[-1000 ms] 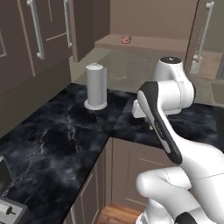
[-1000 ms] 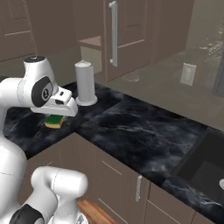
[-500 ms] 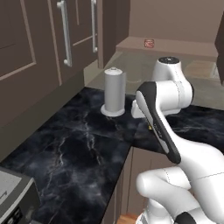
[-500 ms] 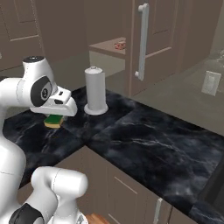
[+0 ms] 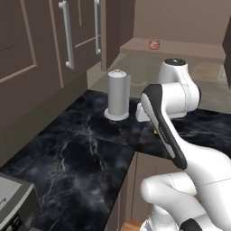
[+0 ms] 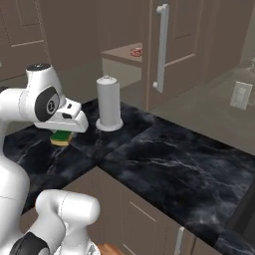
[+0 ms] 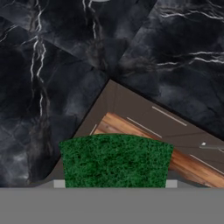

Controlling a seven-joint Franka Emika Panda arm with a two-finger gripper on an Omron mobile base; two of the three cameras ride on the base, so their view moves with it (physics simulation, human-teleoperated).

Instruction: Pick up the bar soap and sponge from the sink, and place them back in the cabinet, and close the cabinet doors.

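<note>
My gripper [image 7: 114, 181] is shut on the sponge [image 7: 114, 159], which is green on top with a yellow layer beneath. In the right base view the sponge [image 6: 61, 137] hangs under the hand, over the floor in front of the black marble counter's inner corner. The cabinet [image 5: 173, 45] stands open, and the orange-pink bar soap [image 5: 154, 44] [image 6: 136, 51] lies on its shelf. One of the cabinet doors [image 6: 172, 50], with a long silver bar handle, stands swung out. A dark corner of the sink [image 6: 245, 219] shows at the counter's far right.
A grey cylinder on a round base [image 5: 118, 94] [image 6: 108, 103] stands on the counter below the open shelf, close beside the hand. Shut cabinet fronts with bar handles [image 5: 67, 34] line the left wall. A grey appliance [image 5: 13, 205] sits at the near left. A wall socket [image 6: 241, 94] is at the right.
The whole picture has shifted in both base views, so the base has driven; the open cabinet and grey cylinder now look nearer. The arm keeps its pose with the sponge held.
</note>
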